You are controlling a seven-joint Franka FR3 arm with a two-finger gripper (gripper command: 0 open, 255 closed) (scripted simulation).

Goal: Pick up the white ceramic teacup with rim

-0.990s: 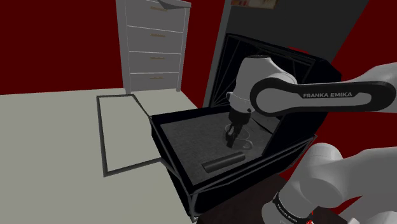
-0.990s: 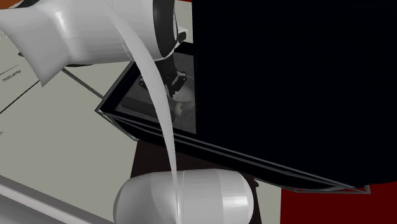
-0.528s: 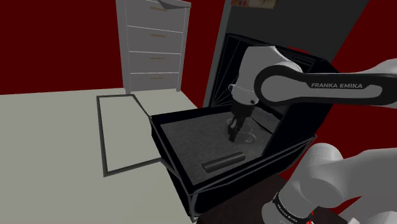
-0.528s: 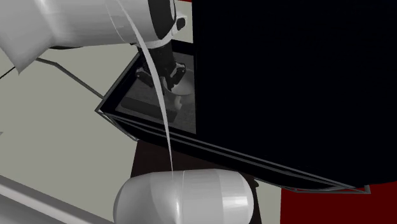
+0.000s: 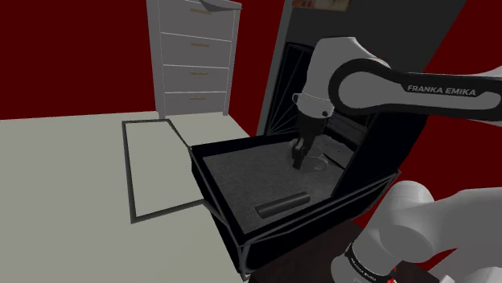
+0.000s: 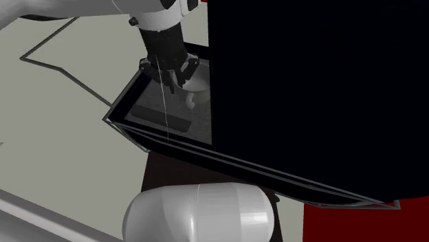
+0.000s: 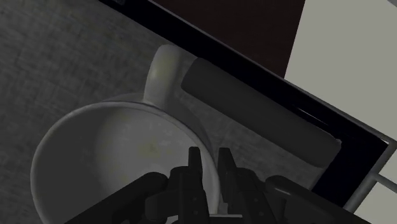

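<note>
A pale teacup (image 7: pixel 114 153) with a loop handle (image 7: pixel 162 70) lies just under my hand, above the grey floor of a black open box (image 5: pixel 211 165). My gripper (image 7: pixel 208 159) is shut on the cup's rim, one finger inside the bowl and one outside, to one side of the handle. In the shoulder view the gripper (image 5: pixel 299 157) hangs over the box's far right part, with the cup (image 5: pixel 319 165) a faint ring beside it. In the second exterior view the gripper (image 6: pixel 177 74) holds the cup (image 6: pixel 196 95) by the box's black wall.
A dark cylinder (image 5: pixel 281 205) lies on the box floor near its front wall, close to the cup's handle in the wrist view (image 7: pixel 261 121). A tall black cabinet (image 5: pixel 354 96) rises behind the box. A white chest of drawers (image 5: pixel 193 60) and a thin frame (image 5: pixel 153 169) stand on the pale floor.
The arm has risen and swung towards the back of the box. The gripper and the cup in it have moved up and towards the shoulder view's right.
</note>
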